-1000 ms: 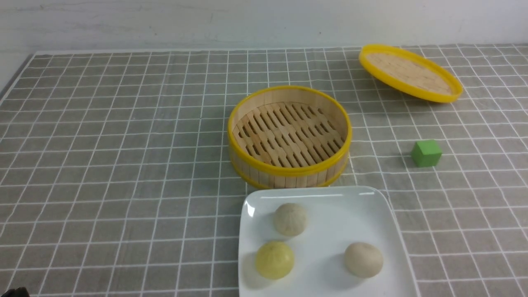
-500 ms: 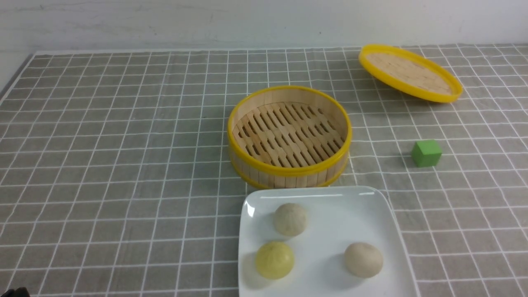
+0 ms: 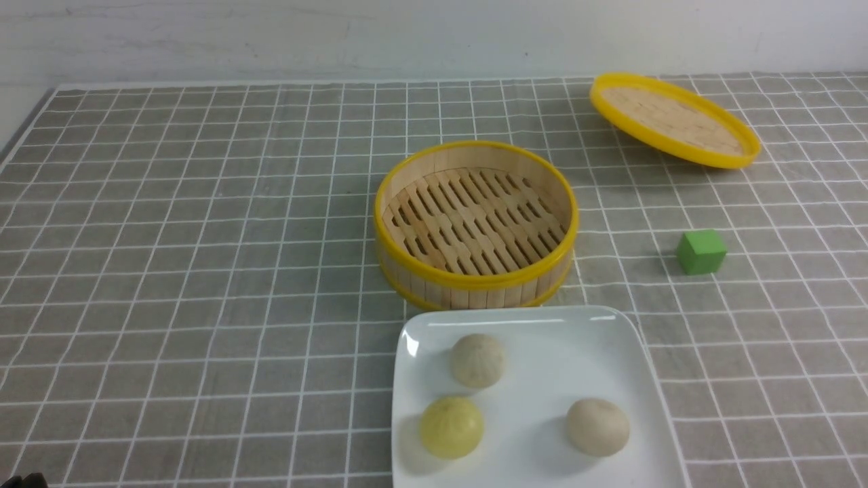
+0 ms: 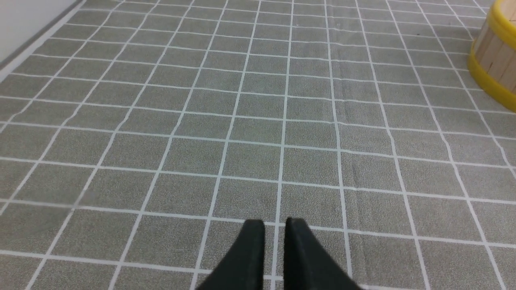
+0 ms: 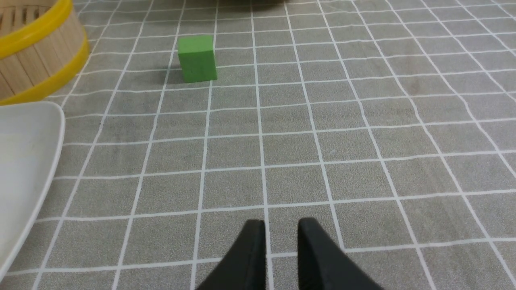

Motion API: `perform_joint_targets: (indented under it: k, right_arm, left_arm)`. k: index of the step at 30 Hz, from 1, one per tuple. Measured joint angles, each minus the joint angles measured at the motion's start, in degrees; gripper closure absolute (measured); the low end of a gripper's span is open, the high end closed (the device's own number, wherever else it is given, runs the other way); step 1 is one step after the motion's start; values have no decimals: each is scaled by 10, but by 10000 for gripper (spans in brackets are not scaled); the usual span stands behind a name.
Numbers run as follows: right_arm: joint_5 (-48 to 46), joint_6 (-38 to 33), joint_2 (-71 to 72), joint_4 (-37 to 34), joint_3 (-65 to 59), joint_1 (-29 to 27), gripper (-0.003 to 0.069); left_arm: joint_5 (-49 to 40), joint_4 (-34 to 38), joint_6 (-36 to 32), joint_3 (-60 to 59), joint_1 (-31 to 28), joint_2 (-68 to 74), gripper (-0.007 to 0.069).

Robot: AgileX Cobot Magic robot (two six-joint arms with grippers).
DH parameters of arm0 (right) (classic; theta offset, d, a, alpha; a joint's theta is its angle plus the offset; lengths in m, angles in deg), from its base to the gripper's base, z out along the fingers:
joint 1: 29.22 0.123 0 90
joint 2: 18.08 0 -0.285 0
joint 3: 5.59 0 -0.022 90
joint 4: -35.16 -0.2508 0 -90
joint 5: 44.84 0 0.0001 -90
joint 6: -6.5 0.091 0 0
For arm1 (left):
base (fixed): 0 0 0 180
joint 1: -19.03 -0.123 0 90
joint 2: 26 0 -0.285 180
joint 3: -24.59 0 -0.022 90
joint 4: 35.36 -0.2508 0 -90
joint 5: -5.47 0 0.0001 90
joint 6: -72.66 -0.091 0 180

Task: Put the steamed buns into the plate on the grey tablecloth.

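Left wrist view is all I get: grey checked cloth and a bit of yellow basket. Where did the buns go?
Observer: Both steamed buns sit on the plate, with a yellow bun beside them.
Operator: Is the basket holding anything?
Observer: No, the steamer basket shows only bare slats.
Operator: And the other claw?
Observer: The right gripper hangs over bare cloth, holding nothing, with a green cube ahead of it.

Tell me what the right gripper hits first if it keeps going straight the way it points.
Probably only the tablecloth. Ahead of the right gripper the squares are bare; the green cube sits off to one side, likely missed, though depth is unclear.
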Motion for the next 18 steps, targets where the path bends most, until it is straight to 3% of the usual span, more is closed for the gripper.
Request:
perform_joint_targets:
  k: [18]
  right_arm:
    - [0, 0, 0, 0, 0, 0, 503]
  left_arm:
    - [-4, -66, 0, 0, 0, 0, 506]
